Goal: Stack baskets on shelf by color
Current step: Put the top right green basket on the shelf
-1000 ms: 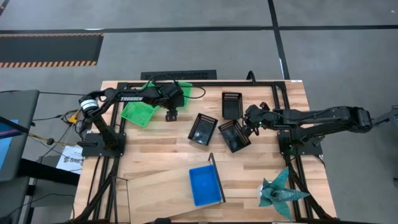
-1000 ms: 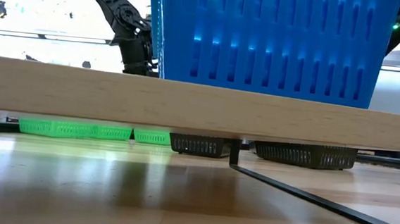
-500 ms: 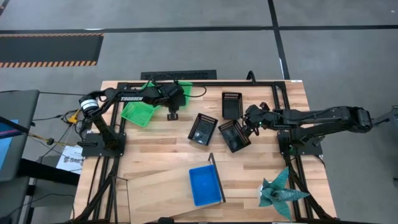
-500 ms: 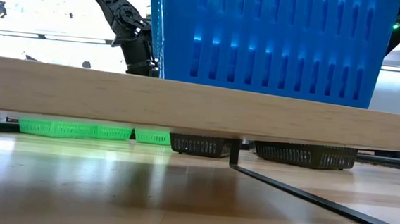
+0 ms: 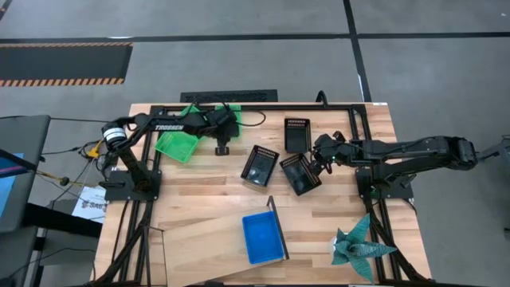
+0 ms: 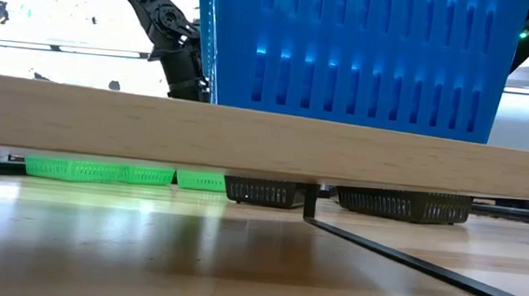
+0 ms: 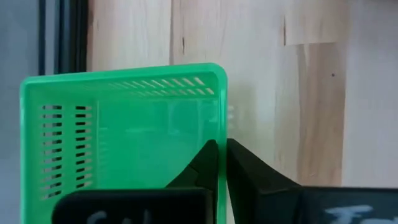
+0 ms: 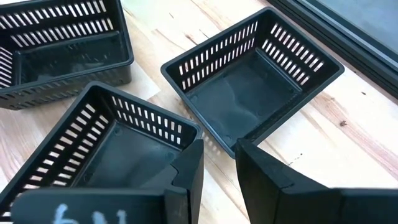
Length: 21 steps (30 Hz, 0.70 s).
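left tool (image 7: pixel 221 163): nearly closed, pinching green basket (image 7: pixel 124 134) wall, at surface (image 5: pixel 207 199) far edge
right tool (image 8: pixel 217 163): slightly open, empty, above gap between black baskets
shelf (image 5: pixel 215 231): well apart, blue basket (image 5: pixel 263 237) on it

Seen from above, the shelf (image 5: pixel 209 233) lies at 6 o'clock on the tabletop (image 5: pixel 199 187), with one basket (image 5: pixel 263 237) resting on its right end, just beside the upright (image 5: pixel 276 226). Three more baskets cluster near the centre: one (image 5: pixel 260 166) just toward 12 o'clock, another (image 5: pixel 300 173) to its right at about 1 o'clock, and a third (image 5: pixel 297 134) behind them toward 12 o'clock. At 10 o'clock, two baskets (image 5: pixel 177 145) sit near the back left corner, one (image 5: pixel 231 110) farther back beside the tabletop's rear edge. The origami figure (image 5: pixel 360 242) stands at 4 o'clock, well apart from the rest.
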Motion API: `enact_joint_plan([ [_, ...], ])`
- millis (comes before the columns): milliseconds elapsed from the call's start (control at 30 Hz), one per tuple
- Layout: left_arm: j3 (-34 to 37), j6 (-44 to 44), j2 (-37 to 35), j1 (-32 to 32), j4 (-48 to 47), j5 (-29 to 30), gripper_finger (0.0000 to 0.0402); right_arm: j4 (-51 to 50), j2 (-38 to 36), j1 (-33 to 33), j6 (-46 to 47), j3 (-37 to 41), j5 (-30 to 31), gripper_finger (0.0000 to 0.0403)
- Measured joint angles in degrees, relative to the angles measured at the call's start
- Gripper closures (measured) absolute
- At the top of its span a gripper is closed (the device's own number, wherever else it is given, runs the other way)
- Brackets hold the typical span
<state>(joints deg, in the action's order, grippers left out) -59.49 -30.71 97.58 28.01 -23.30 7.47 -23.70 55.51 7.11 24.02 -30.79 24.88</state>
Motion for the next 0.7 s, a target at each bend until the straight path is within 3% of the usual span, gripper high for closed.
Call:
enact_joint_plan([
  [333, -7.3, 4.5, -0.1, -4.8, -5.3, 2.7, 0.0401, 0.0, 0.0, 0.0, 0.1, 0.0, 0.0, 0.0285],
  [700, -19.3, 16.6, -0.1, -14.5, -21.7, 11.6, 0.0402, 0.0, 0.0, 0.0, 0.1, 0.0, 0.0, 0.0285],
])
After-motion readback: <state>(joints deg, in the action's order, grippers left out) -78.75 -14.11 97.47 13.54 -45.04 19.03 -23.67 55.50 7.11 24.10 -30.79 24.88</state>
